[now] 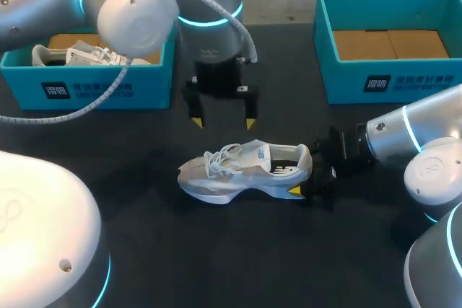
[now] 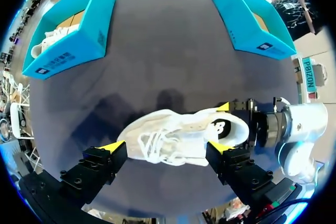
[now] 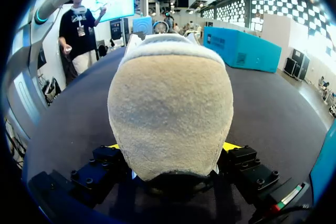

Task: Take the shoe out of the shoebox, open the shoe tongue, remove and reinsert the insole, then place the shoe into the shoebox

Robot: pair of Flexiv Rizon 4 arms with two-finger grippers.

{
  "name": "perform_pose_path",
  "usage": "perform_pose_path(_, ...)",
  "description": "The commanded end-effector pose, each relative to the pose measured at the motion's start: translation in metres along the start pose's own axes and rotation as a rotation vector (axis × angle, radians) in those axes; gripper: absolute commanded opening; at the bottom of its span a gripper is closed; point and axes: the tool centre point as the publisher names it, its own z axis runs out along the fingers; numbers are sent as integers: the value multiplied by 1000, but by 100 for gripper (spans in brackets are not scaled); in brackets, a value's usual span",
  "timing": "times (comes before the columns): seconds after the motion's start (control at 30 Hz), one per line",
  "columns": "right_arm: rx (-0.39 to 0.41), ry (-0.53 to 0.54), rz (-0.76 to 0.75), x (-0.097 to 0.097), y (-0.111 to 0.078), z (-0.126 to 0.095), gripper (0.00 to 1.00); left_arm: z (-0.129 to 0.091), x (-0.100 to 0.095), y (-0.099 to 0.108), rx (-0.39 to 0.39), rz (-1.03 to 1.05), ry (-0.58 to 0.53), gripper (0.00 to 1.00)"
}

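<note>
white shoe [image 1: 242, 171] on dark table [image 1: 238, 250], right pincer [image 1: 309, 177] gripping its heel, left pincer [image 1: 221, 122] (fingers apart) near it

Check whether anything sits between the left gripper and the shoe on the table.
Nothing visible does. The left gripper hangs open above the shoe, whose laces lie straight ahead between its fingers in the left wrist view. The right gripper is shut on the shoe at its heel end only, off to the side of that path.

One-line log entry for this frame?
shoe: lying on table | right gripper: shut on shoe at heel | left gripper: open, over shoe
</note>
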Motion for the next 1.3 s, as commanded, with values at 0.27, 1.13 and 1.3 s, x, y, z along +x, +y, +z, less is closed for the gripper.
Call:
perform_pose_path(0.27,5,-1,0,1,0,6,0,22,36,5,-69,4,-70,100)
perform_pose_path(1.13,5,-1,0,1,0,6,0,54,74,18,-58,45,-284,100)
perform_pose_path(1.3,5,-1,0,1,0,6,0,64,73,19,-54,22,-324,100)
